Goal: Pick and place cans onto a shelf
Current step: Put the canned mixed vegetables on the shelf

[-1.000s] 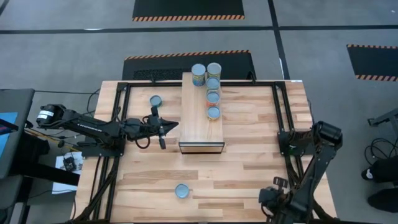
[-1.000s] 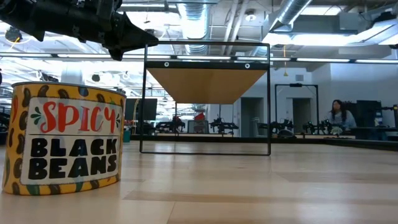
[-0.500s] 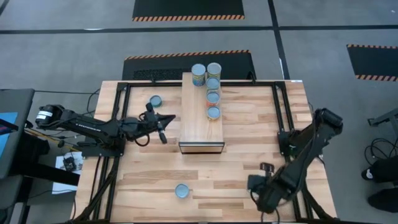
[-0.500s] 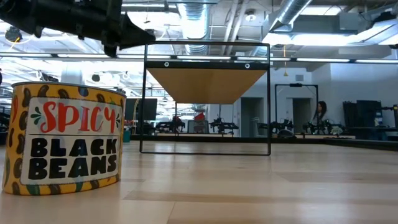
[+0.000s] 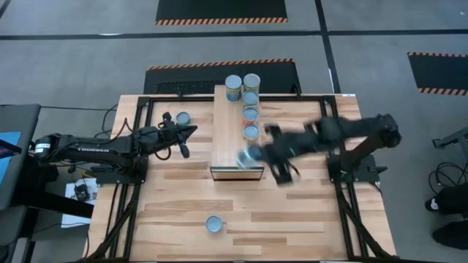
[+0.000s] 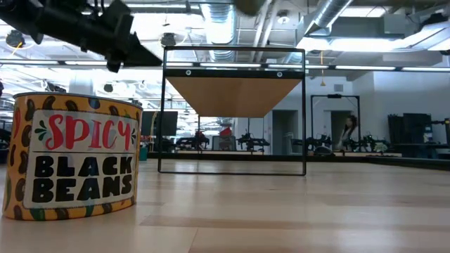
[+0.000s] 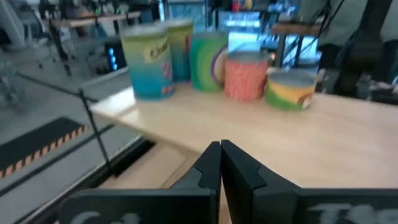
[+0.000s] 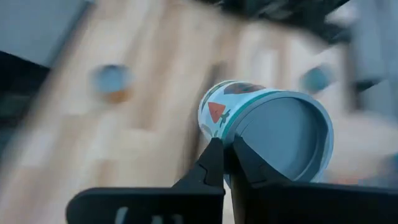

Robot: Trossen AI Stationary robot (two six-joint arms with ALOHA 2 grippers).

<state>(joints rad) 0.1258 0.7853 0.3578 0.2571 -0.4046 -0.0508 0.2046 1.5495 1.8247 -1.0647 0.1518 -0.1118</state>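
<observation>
The light-wood shelf [image 5: 232, 139] stands mid-table with a row of five cans [image 5: 250, 113] upright on its far right part; they also show in the left wrist view [image 7: 245, 76]. One can [image 5: 182, 118] stands on the table left of the shelf. Another, labelled black beans [image 6: 70, 158], stands near the front edge [image 5: 213, 224]. My left gripper [image 5: 191, 131] is shut and empty beside the shelf's left side [image 7: 221, 163]. My right gripper [image 5: 254, 155] is shut on a teal-and-white can [image 8: 267, 127] over the shelf's near end. My right gripper holds the teal-and-white can by the edge of its round top [image 8: 231, 132], with both fingers nearly together there. The fingers [image 8: 214, 163] hide the exact place of contact. The arm reaches in from the table's right. The can's top faces the wrist camera, and the can [image 5: 244, 155] is over the shelf's near end.
A black frame [image 5: 146, 109] runs around the table's edges, with posts near both arm bases. The low view shows the shelf's underside raised on a thin black frame [image 6: 232, 169]. Bare tabletop lies between the shelf and the front edge, except for the black beans can.
My right arm has swung fast from the table's near right corner toward the left and far side, carrying the can to the shelf's near end. My left gripper has moved a little toward the far edge, staying shut.
</observation>
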